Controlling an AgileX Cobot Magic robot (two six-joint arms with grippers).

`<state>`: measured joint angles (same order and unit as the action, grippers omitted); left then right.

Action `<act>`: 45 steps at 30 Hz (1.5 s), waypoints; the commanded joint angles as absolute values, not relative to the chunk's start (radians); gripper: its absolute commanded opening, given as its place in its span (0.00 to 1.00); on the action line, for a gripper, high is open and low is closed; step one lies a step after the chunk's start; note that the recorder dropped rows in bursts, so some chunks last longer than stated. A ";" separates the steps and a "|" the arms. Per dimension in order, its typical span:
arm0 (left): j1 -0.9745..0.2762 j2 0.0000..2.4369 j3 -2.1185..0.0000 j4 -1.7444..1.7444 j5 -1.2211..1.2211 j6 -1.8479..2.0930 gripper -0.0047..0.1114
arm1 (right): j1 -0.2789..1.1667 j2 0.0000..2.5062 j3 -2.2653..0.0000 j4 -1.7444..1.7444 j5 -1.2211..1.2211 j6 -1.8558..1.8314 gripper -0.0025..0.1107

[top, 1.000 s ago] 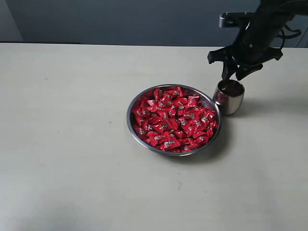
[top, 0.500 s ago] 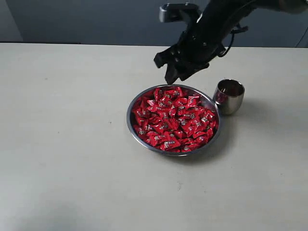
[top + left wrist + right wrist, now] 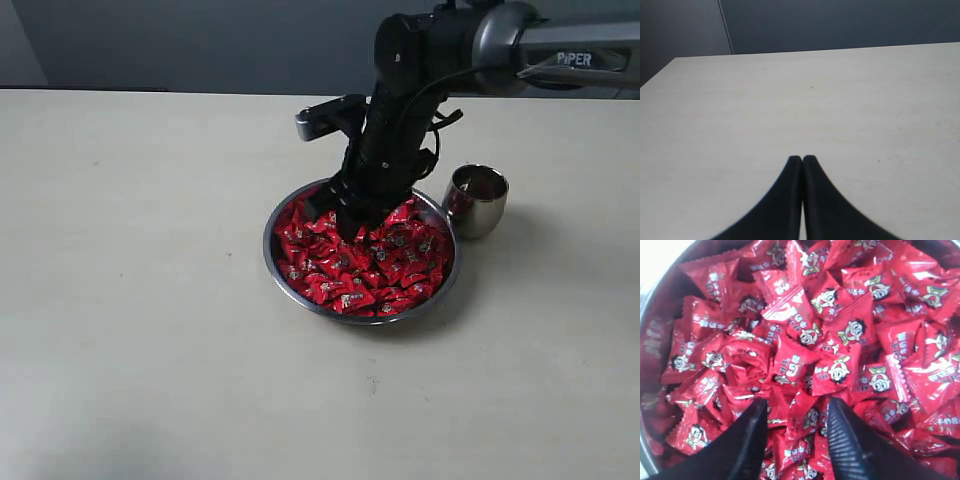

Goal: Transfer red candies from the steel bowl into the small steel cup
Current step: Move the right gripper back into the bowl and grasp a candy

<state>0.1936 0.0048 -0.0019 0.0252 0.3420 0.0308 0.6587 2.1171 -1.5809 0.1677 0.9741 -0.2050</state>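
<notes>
Red candies (image 3: pixel 835 340) carry white cartoon faces; steel bowl (image 3: pixel 267 248) shines silver-grey.

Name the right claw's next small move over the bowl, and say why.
Probably lower the open right claw further towards the candies. Its jaws stand open with the tips still above the red candies in the steel bowl, and nothing is gripped yet. The small steel cup stands beside the bowl.
</notes>
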 commanded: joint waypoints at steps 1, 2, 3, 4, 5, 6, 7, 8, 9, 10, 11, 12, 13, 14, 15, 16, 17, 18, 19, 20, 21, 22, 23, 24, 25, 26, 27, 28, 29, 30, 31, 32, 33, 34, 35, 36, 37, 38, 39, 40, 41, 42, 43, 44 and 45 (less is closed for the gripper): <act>0.187 0.000 0.000 0.027 0.334 0.029 0.04 | 0.659 2.127 -1.579 0.201 0.981 -0.205 0.37; 0.187 0.000 0.000 0.027 0.334 0.029 0.04 | 0.659 2.132 -1.579 0.200 0.981 -0.205 0.37; 0.187 0.000 0.000 0.027 0.334 0.029 0.04 | 0.659 2.134 -1.579 0.200 0.981 -0.205 0.37; 0.187 0.000 0.000 0.027 0.334 0.029 0.04 | 0.659 2.137 -1.579 0.194 0.981 -0.205 0.37; 0.187 0.000 0.000 0.027 0.334 0.029 0.04 | 0.659 2.141 -1.579 0.192 0.981 -0.205 0.37; 0.187 0.000 0.000 0.027 0.334 0.029 0.04 | 0.659 2.147 -1.579 0.190 0.981 -0.205 0.37; 0.187 0.000 0.000 0.027 0.334 0.029 0.04 | 0.659 2.152 -1.579 0.190 0.981 -0.205 0.37; 0.187 0.000 0.000 0.027 0.334 0.029 0.04 | 0.659 2.157 -1.579 0.190 0.981 -0.205 0.37; 0.187 0.000 0.000 0.027 0.334 0.029 0.04 | 0.659 2.161 -1.579 0.190 0.979 -0.205 0.37; 0.187 0.000 0.000 0.027 0.334 0.029 0.04 | 0.659 2.168 -1.579 0.184 0.979 -0.205 0.37; 0.187 0.000 0.000 0.027 0.334 0.029 0.04 | 0.659 2.170 -1.579 0.175 0.979 -0.205 0.37; 0.187 0.000 0.000 0.027 0.334 0.029 0.04 | 0.659 2.174 -1.579 0.164 0.979 -0.205 0.37; 0.187 0.000 0.000 0.027 0.334 0.029 0.04 | 0.659 2.177 -1.579 0.153 0.979 -0.205 0.37; 0.187 0.000 0.000 0.027 0.334 0.029 0.04 | 0.659 2.179 -1.579 0.147 0.979 -0.205 0.37; 0.187 0.000 0.000 0.027 0.334 0.029 0.04 | 0.659 2.179 -1.579 0.145 0.977 -0.205 0.37; 0.187 0.000 0.000 0.027 0.334 0.029 0.04 | 0.659 2.181 -1.579 0.145 0.977 -0.205 0.37; 0.187 0.000 0.000 0.027 0.334 0.029 0.04 | 0.659 2.181 -1.579 0.143 0.977 -0.205 0.37; 0.187 0.000 0.000 0.027 0.334 0.029 0.04 | 0.659 2.181 -1.579 0.141 0.977 -0.205 0.37; 0.187 0.000 0.000 0.027 0.334 0.029 0.04 | 0.659 2.181 -1.579 0.137 0.975 -0.205 0.37; 0.187 0.000 0.000 0.027 0.334 0.029 0.04 | 0.659 2.181 -1.579 0.135 0.975 -0.205 0.37; 0.187 0.000 0.000 0.027 0.334 0.029 0.04 | 0.659 2.181 -1.579 0.135 0.975 -0.205 0.37; 0.187 0.000 0.000 0.027 0.334 0.029 0.04 | 0.659 2.181 -1.579 0.135 0.975 -0.205 0.37; 0.187 0.000 0.000 0.027 0.334 0.029 0.04 | 0.659 2.181 -1.579 0.135 0.977 -0.205 0.37; 0.187 0.000 0.000 0.027 0.334 0.029 0.04 | 0.659 2.181 -1.579 0.135 0.977 -0.205 0.37; 0.187 0.000 0.000 0.027 0.334 0.029 0.04 | 0.659 2.181 -1.579 0.135 0.977 -0.205 0.37; 0.187 0.000 0.000 0.027 0.334 0.029 0.04 | 0.659 2.181 -1.579 0.135 0.977 -0.205 0.37; 0.187 0.000 0.000 0.027 0.334 0.029 0.04 | 0.659 2.183 -1.579 0.135 0.977 -0.205 0.37; 0.187 0.000 0.000 0.027 0.334 0.029 0.04 | 0.659 2.183 -1.579 0.135 0.977 -0.205 0.37; 0.187 0.000 0.000 0.027 0.334 0.029 0.04 | 0.659 2.186 -1.579 0.137 0.980 -0.205 0.37; 0.187 0.000 0.000 0.027 0.334 0.029 0.04 | 0.659 2.189 -1.579 0.139 0.980 -0.205 0.37; 0.187 0.000 0.000 0.027 0.334 0.029 0.04 | 0.659 2.191 -1.579 0.139 0.982 -0.205 0.37; 0.187 0.000 0.000 0.027 0.334 0.029 0.04 | 0.659 2.196 -1.579 0.141 0.982 -0.205 0.37; 0.187 0.000 0.000 0.027 0.334 0.029 0.04 | 0.659 2.198 -1.579 0.141 0.983 -0.205 0.37; 0.187 0.000 0.000 0.027 0.334 0.029 0.04 | 0.659 2.198 -1.579 0.141 0.983 -0.205 0.37; 0.187 0.000 0.000 0.027 0.334 0.029 0.04 | 0.659 2.198 -1.579 0.141 0.983 -0.205 0.37; 0.187 0.000 0.000 0.027 0.334 0.029 0.04 | 0.659 2.198 -1.579 0.141 0.983 -0.205 0.37; 0.187 0.000 0.000 0.027 0.334 0.029 0.04 | 0.659 2.198 -1.579 0.141 0.983 -0.205 0.37; 0.187 0.000 0.000 0.027 0.334 0.029 0.04 | 0.659 2.198 -1.579 0.141 0.983 -0.205 0.37; 0.187 0.000 0.000 0.027 0.334 0.029 0.04 | 0.659 2.198 -1.579 0.141 0.983 -0.205 0.37; 0.187 0.000 0.000 0.027 0.334 0.029 0.04 | 0.659 2.198 -1.579 0.141 0.983 -0.205 0.37; 0.187 0.000 0.000 0.027 0.334 0.029 0.04 | 0.659 2.197 -1.579 0.141 0.983 -0.205 0.36; 0.187 0.000 0.000 0.027 0.334 0.029 0.04 | 0.659 2.197 -1.579 0.141 0.983 -0.205 0.34; 0.187 0.000 0.000 0.027 0.334 0.029 0.04 | 0.659 2.197 -1.579 0.141 0.984 -0.205 0.30; 0.187 0.000 0.000 0.027 0.334 0.029 0.04 | 0.659 2.197 -1.579 0.141 0.986 -0.205 0.23; 0.187 0.000 0.000 0.027 0.334 0.029 0.04 | 0.659 2.197 -1.579 0.143 0.986 -0.205 0.17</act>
